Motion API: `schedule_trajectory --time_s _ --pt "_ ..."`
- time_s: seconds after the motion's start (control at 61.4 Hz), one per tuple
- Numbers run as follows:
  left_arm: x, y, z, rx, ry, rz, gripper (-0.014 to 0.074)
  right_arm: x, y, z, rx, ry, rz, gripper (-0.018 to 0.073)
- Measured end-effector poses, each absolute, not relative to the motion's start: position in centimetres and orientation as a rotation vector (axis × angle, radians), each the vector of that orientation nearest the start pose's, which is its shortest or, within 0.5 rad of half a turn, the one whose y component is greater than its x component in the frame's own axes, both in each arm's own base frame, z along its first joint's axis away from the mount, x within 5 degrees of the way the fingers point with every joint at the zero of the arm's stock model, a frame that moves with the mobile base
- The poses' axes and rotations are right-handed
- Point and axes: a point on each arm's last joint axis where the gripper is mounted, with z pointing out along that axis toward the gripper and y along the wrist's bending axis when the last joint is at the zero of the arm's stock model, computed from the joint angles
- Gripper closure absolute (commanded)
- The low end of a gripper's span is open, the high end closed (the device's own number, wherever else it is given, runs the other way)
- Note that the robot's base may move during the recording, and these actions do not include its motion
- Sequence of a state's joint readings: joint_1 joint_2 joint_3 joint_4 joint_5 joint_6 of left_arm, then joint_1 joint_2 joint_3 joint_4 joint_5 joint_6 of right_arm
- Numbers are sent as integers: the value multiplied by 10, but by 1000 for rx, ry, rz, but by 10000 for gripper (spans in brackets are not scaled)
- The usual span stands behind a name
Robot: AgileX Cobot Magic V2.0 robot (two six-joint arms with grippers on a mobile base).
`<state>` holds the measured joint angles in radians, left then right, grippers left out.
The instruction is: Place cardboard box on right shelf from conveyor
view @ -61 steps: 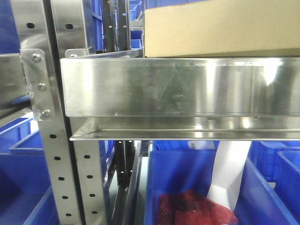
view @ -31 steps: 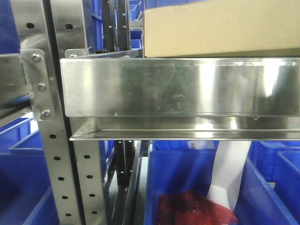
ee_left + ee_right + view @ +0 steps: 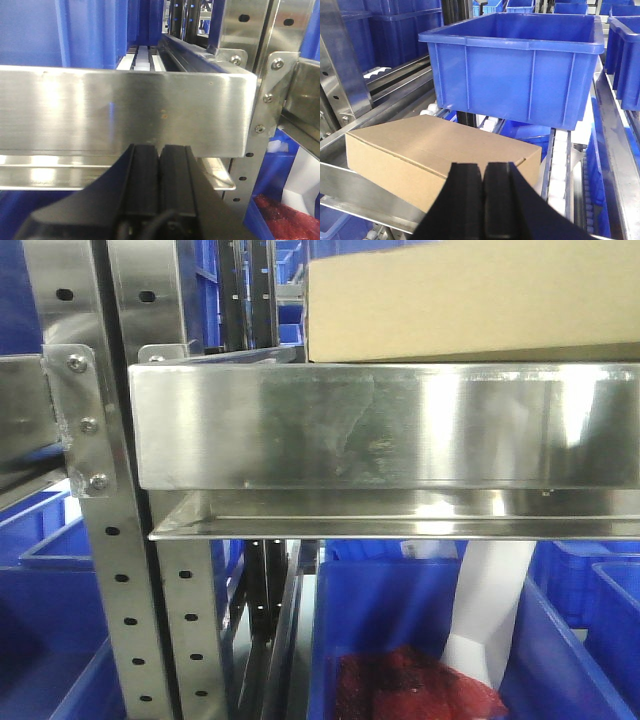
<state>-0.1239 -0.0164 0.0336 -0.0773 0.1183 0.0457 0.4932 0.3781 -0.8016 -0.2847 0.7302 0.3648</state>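
Steel right shelf [image 3: 380, 425], one cardboard box [image 3: 440, 157], two closed pincers.

The cardboard box [image 3: 470, 300] sits in the same place on the right shelf [image 3: 380, 425]; nothing differs.

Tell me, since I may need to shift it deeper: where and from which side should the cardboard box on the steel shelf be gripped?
Probably by its two short ends, coming from the front over the shelf lip. The cardboard box lies flat and low, its broad top likely too wide for one gripper. The blue bin sits close behind, blocking that side. Both the right gripper and left gripper are shut and empty.
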Motion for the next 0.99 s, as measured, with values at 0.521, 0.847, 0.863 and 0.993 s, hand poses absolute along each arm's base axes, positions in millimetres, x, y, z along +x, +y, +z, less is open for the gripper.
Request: schedule_trajectory --time_s 0.521,0.847,0.863,0.993 --pt "56 -8 192 82 1618 -127 712 73 6 337 -23 1591 106 536" --pt "56 -8 192 82 1618 -127 713 63 -4 265 110 1530 10 536" --pt "56 -8 192 82 1618 -127 712 62 -4 262 111 1527 8 536" --pt "56 -8 192 82 1618 -127 713 58 -4 240 109 1485 8 536"
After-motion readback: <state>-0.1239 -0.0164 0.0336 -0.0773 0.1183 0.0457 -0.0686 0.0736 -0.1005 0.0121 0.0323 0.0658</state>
